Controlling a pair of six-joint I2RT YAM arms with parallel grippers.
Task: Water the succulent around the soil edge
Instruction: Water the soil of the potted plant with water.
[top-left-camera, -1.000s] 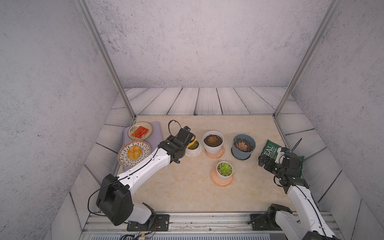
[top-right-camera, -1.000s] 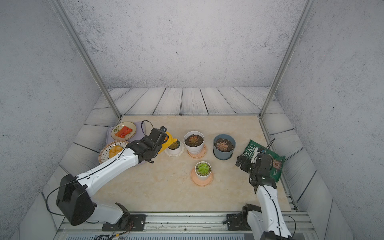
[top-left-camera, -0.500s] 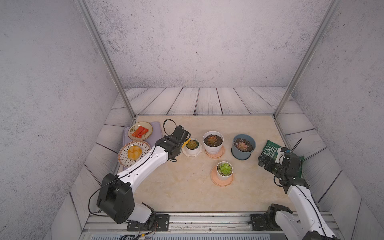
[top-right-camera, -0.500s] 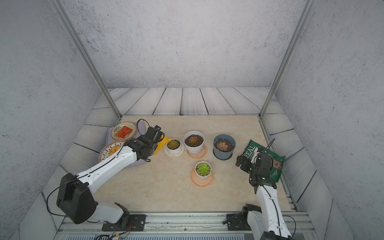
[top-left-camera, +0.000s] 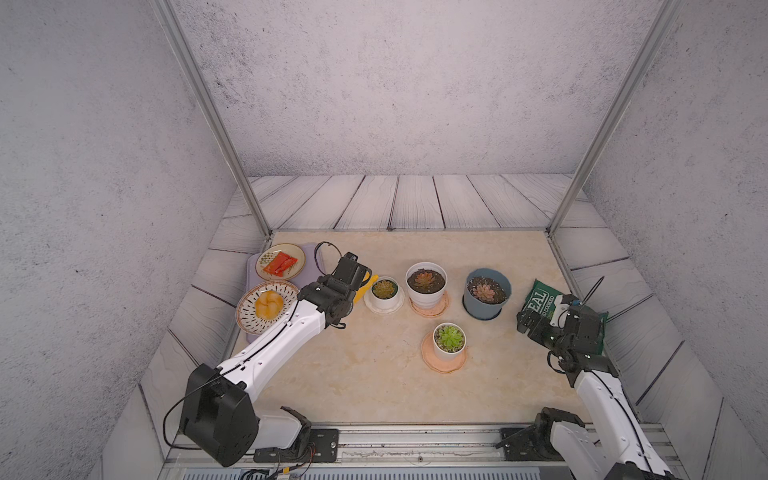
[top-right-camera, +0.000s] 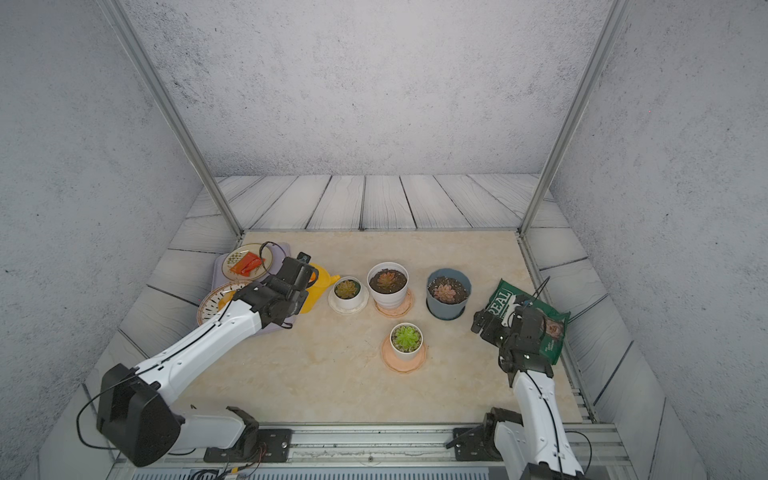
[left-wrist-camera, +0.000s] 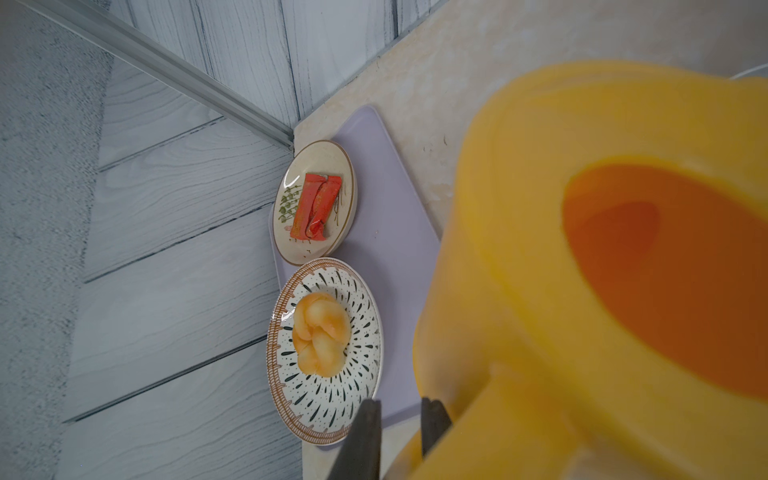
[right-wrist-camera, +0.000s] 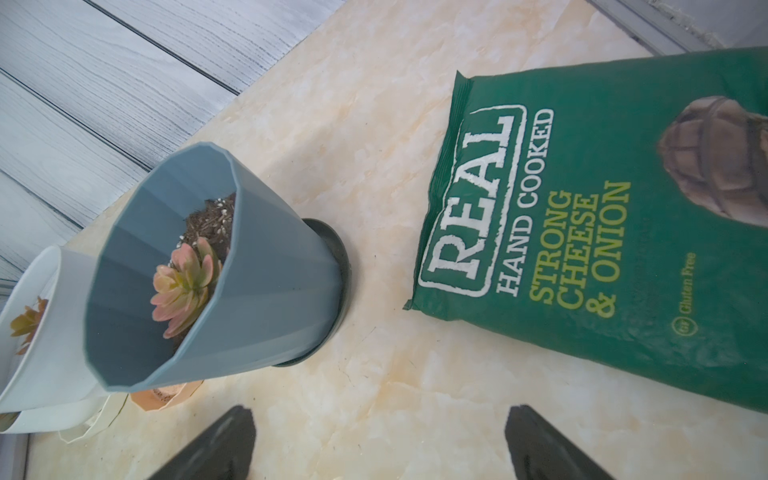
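A small succulent (top-left-camera: 384, 288) grows in a white pot on a white saucer (top-left-camera: 384, 308), left of the other pots in both top views. My left gripper (left-wrist-camera: 399, 405) is shut on the handle of a yellow watering can (left-wrist-camera: 582, 291). The can (top-right-camera: 322, 286) sits roughly level just left of that pot, and its spout (top-right-camera: 334, 277) points at the pot without reaching over the soil. Most of the can is hidden under my left wrist in a top view (top-left-camera: 365, 284). My right gripper (right-wrist-camera: 380, 415) stands open over bare table at the right, holding nothing.
Three more potted succulents stand nearby: a white pot (top-left-camera: 426, 282), a blue-grey pot (top-left-camera: 486, 293) and a small white pot with a green plant (top-left-camera: 449, 338). A green crisp bag (top-left-camera: 540, 297) lies at the right. Two plates (top-left-camera: 280, 262) (top-left-camera: 268, 305) sit on a lavender mat (left-wrist-camera: 395, 232) at the left.
My left arm has drawn the watering can back to the left, away from over the small pot, and levelled it. The right arm has not moved.
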